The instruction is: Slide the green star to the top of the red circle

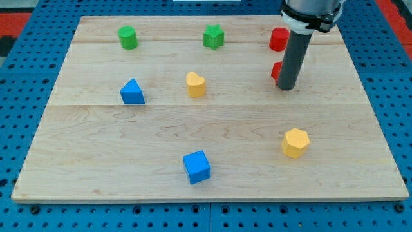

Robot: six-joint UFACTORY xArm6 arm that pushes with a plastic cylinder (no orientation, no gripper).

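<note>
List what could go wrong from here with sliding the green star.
My tip sits against a second red block, far right of the green star; moving off may drag it. The red circle lies near the board's top edge, so the star could slide off.

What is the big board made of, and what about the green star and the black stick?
The board looks like pale bare wood: grain lines and plank seams show. The green star has flat, even colour, so painted wood or plastic; I cannot tell which. My tip ends a smooth dark grey rod, perhaps plastic or metal.
</note>
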